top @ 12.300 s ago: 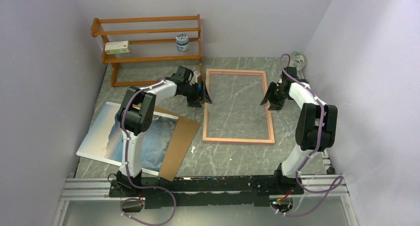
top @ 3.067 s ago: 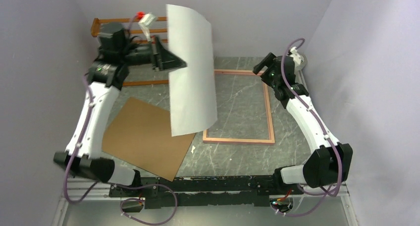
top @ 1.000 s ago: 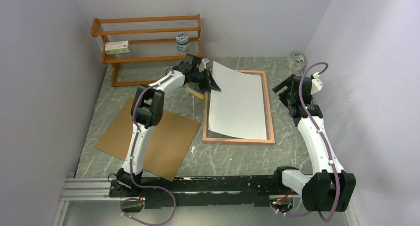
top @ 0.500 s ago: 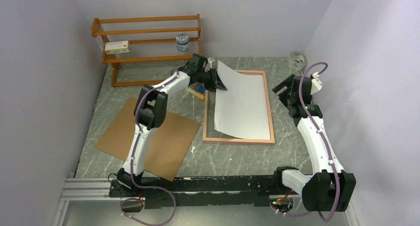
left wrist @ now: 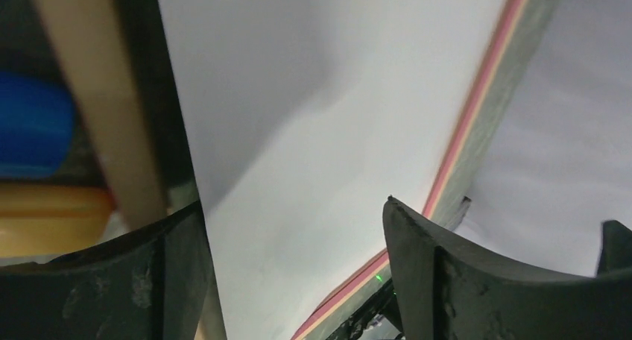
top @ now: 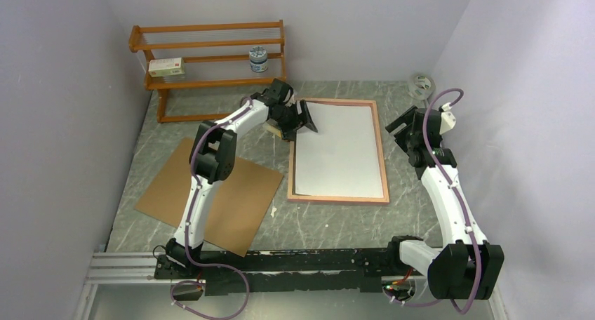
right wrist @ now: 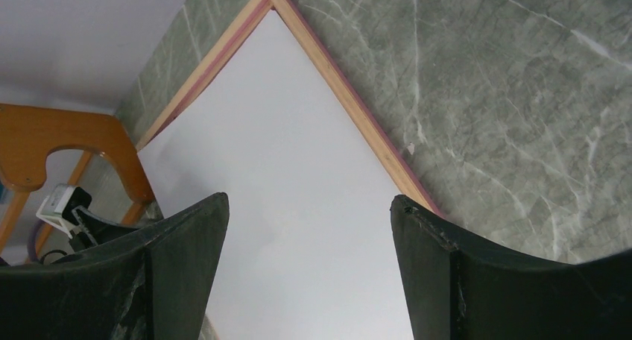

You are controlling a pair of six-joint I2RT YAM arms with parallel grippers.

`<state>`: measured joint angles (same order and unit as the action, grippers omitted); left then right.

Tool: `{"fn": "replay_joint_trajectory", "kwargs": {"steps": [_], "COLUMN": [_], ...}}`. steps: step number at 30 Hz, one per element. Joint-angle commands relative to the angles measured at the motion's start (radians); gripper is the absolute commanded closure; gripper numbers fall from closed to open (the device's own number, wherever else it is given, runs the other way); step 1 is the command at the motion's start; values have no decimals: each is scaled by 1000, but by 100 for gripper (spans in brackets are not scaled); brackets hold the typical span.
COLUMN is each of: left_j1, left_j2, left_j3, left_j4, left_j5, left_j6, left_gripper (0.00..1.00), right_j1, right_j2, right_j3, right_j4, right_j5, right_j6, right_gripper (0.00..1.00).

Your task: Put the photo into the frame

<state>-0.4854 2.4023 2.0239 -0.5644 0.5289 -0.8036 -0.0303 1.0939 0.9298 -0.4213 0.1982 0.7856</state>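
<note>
Two big items nest: frame [top: 337, 198], photo [top: 340, 148] lying white-side-up inside it. Left gripper [top: 303, 118], jaws apart and empty, sits at the 11 o'clock corner; right gripper [top: 398, 127], likewise spread, 2 o'clock. Corner possibly unseated: press flat.

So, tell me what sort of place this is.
Likely a robotics lab test cell: two robot arms bolted to a rail, plain walls boxing in a marble-look table, staged props like the shelf rack.
</note>
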Motion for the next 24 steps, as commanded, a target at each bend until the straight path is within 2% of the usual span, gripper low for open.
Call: {"fn": "replay_joint_trajectory", "kwargs": {"steps": [1, 7, 13, 24], "left_j1": [-2, -1, 8, 28], "left_j2": [-87, -151, -194, -265], "left_j3": [32, 2, -42, -167], "left_j4": [-133, -156, -138, -178], "left_j5": [-122, -164, -116, -192], "left_j6": [62, 111, 124, 174], "left_gripper": [14, 10, 11, 16], "right_j1": [-4, -4, -4, -4], "right_j2": [-6, -11, -12, 24], "right_j3": [-13, -23, -33, -54], "right_j4": [17, 20, 29, 89], "right_j5": [-7, 0, -13, -166], "right_j6": [-8, -7, -3, -50], "right_gripper": [17, 17, 17, 26]}}
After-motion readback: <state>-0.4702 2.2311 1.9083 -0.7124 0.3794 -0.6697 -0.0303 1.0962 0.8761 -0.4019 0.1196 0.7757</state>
